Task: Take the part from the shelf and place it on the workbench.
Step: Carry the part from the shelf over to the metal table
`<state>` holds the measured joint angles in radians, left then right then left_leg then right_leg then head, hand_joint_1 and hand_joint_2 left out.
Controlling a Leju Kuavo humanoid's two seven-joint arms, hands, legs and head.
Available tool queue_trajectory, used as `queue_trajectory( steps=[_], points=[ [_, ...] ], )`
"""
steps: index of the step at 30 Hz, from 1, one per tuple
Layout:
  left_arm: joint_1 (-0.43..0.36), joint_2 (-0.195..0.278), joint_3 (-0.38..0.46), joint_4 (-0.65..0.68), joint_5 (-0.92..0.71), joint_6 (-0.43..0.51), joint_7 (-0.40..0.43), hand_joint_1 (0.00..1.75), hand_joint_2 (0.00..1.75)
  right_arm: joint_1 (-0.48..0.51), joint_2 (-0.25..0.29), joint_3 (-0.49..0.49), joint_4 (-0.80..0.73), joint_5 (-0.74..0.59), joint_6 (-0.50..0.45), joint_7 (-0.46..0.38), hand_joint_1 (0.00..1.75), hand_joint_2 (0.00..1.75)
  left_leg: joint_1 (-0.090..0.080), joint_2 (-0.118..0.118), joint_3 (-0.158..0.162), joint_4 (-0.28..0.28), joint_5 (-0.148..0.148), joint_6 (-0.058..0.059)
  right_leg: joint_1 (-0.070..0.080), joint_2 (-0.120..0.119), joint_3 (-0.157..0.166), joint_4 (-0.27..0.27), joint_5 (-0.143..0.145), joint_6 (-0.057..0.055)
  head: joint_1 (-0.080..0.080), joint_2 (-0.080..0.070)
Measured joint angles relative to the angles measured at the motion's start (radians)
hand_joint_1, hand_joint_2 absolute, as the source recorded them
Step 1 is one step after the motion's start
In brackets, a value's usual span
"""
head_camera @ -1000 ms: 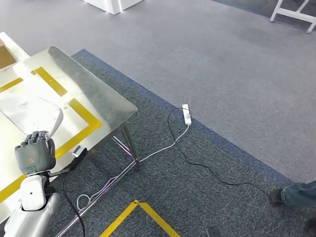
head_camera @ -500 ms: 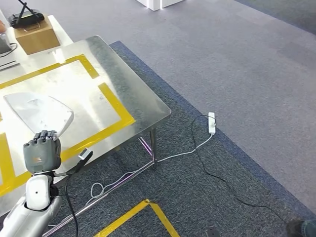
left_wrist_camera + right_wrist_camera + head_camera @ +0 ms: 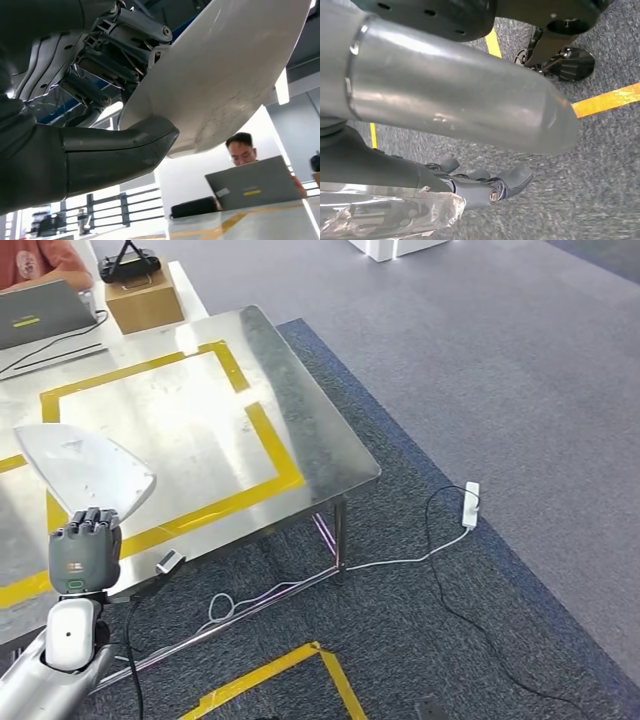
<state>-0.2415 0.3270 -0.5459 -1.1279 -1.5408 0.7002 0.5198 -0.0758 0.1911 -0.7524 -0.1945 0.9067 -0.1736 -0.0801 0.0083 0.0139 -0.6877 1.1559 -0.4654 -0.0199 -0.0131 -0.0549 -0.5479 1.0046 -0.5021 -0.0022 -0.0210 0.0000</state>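
Note:
The part (image 3: 83, 470) is a flat white panel with a rounded edge. My left hand (image 3: 84, 550) grips its near edge and holds it just above the near left side of the steel workbench (image 3: 313, 430), over the yellow tape outline. In the left wrist view the part (image 3: 226, 85) lies across the hand, with the thumb (image 3: 113, 155) pressed under it and the fingers above. My right hand (image 3: 490, 185) hangs over the grey carpet, fingers loosely extended and holding nothing.
A laptop (image 3: 38, 312), a person behind it and a cardboard box (image 3: 143, 295) with a black device sit at the workbench's far end. A power strip (image 3: 471, 505) and cables lie on the carpet to the right. Yellow floor tape (image 3: 264, 675) runs below the bench.
The camera has turned, so the whole scene has slid right and more of the workbench shows. My left hand still holds the part in the same grip.

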Motion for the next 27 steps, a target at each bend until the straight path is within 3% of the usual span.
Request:
queue_trajectory(
  steps=[2,3,5,6,8,10,12,13,14,15,17,19,21,23,25,27],
  points=[
    [-0.020,0.016,-0.041,0.011,0.000,0.000,0.042,1.75,1.75,-0.001,0.000,-0.001,0.000,0.006,0.001,0.000,0.00,0.00,-0.010,0.037,0.060,-0.112,0.032,0.011,0.007,-0.021,0.005,0.001,-0.007,0.008,0.000,0.000],
    [-0.031,0.022,-0.068,0.020,0.000,0.000,0.066,1.75,1.75,-0.002,0.000,-0.001,0.000,0.009,0.002,0.000,0.00,0.00,-0.015,0.047,0.071,-0.136,0.032,0.016,0.010,-0.032,0.007,0.000,-0.010,0.013,0.001,0.000],
    [-0.046,0.034,-0.126,0.041,0.000,0.000,0.105,1.75,1.75,-0.006,0.000,-0.003,0.000,0.014,0.003,0.000,0.00,0.00,-0.017,0.031,0.071,-0.143,0.029,0.026,0.012,-0.052,0.013,-0.003,-0.016,0.023,0.001,0.000],
    [-0.049,0.040,-0.152,0.051,0.000,0.000,0.118,1.75,1.75,-0.008,0.000,-0.003,0.000,0.017,0.004,0.000,0.00,0.00,-0.016,0.021,0.072,-0.146,0.030,0.031,0.011,-0.046,0.013,0.001,-0.022,0.028,0.002,0.000],
    [-0.057,0.047,-0.193,0.067,0.000,0.000,0.128,1.75,1.75,-0.010,0.000,-0.005,0.000,0.021,0.005,-0.001,0.00,0.00,-0.011,0.003,0.074,-0.151,0.032,0.042,0.008,-0.003,-0.012,0.052,-0.055,0.036,0.004,0.000],
    [-0.067,0.046,-0.222,0.079,0.000,0.000,0.130,1.75,1.75,-0.008,0.000,-0.008,0.000,0.023,0.005,-0.002,0.00,0.00,-0.010,-0.017,0.074,-0.151,0.031,0.050,0.005,0.042,-0.080,0.183,-0.115,0.038,0.007,0.000],
    [-0.072,0.044,-0.246,0.090,0.000,0.000,0.130,1.75,1.75,-0.004,0.000,-0.010,0.000,0.025,0.005,0.000,0.00,0.00,-0.012,-0.042,0.075,-0.151,0.030,0.053,0.005,0.052,-0.145,0.289,-0.141,0.038,0.009,0.000],
    [-0.072,0.044,-0.254,0.096,0.000,0.000,0.130,1.75,1.75,-0.004,0.000,-0.011,0.000,0.025,0.005,0.001,0.00,0.00,-0.013,-0.054,0.076,-0.150,0.029,0.053,0.006,0.054,-0.152,0.287,-0.122,0.037,0.009,0.000],
    [-0.073,0.043,-0.262,0.100,0.000,0.000,0.130,1.75,1.75,-0.003,0.000,-0.013,0.000,0.025,0.005,0.002,0.00,0.00,-0.013,-0.068,0.077,-0.150,0.029,0.052,0.005,0.058,-0.140,0.244,-0.085,0.034,0.009,0.000],
    [-0.074,0.042,-0.267,0.104,0.000,0.000,0.130,1.75,1.75,-0.004,0.000,-0.014,0.000,0.026,0.006,0.003,0.00,0.00,-0.013,-0.081,0.079,-0.149,0.028,0.051,0.004,0.073,-0.112,0.172,-0.040,0.031,0.009,0.000],
    [-0.079,0.040,-0.278,0.109,0.000,0.000,0.130,1.75,1.75,-0.004,-0.001,-0.018,0.000,0.027,0.007,0.003,0.00,0.00,-0.012,-0.104,0.077,-0.147,0.027,0.044,-0.001,0.123,-0.056,0.049,0.012,0.025,0.007,0.000],
    [-0.083,0.038,-0.287,0.114,0.000,0.000,0.129,1.75,1.75,-0.004,-0.002,-0.019,0.000,0.028,0.008,0.003,0.00,0.00,-0.007,-0.125,0.070,-0.146,0.030,0.032,-0.002,0.147,-0.035,0.011,0.014,0.021,0.007,0.000],
    [-0.084,0.040,-0.298,0.120,0.000,0.000,0.127,1.75,1.75,-0.005,-0.001,-0.020,0.000,0.032,0.010,0.003,0.00,0.00,-0.002,-0.139,0.066,-0.146,0.032,0.018,0.000,0.126,-0.028,0.003,0.017,0.013,0.008,0.000],
    [-0.092,0.041,-0.313,0.129,0.000,0.000,0.126,1.75,1.75,-0.006,0.000,-0.021,0.000,0.039,0.013,0.001,0.00,0.00,-0.004,-0.104,0.049,-0.108,0.007,0.006,-0.002,0.101,-0.017,-0.007,0.019,0.001,0.001,0.000],
    [-0.106,0.036,-0.333,0.142,0.000,0.000,0.126,1.75,1.75,-0.006,0.001,-0.023,0.000,0.044,0.014,-0.001,0.00,0.00,-0.003,-0.048,-0.006,0.006,-0.050,-0.002,0.000,0.073,-0.009,-0.010,0.016,-0.007,-0.005,0.000],
    [-0.113,0.027,-0.351,0.158,0.000,0.000,0.123,1.75,1.75,-0.005,0.001,-0.026,0.000,0.047,0.014,-0.001,0.00,0.00,0.002,-0.026,-0.062,0.116,-0.087,-0.009,0.003,0.046,-0.007,-0.010,0.011,-0.011,-0.005,0.000]
  ],
)
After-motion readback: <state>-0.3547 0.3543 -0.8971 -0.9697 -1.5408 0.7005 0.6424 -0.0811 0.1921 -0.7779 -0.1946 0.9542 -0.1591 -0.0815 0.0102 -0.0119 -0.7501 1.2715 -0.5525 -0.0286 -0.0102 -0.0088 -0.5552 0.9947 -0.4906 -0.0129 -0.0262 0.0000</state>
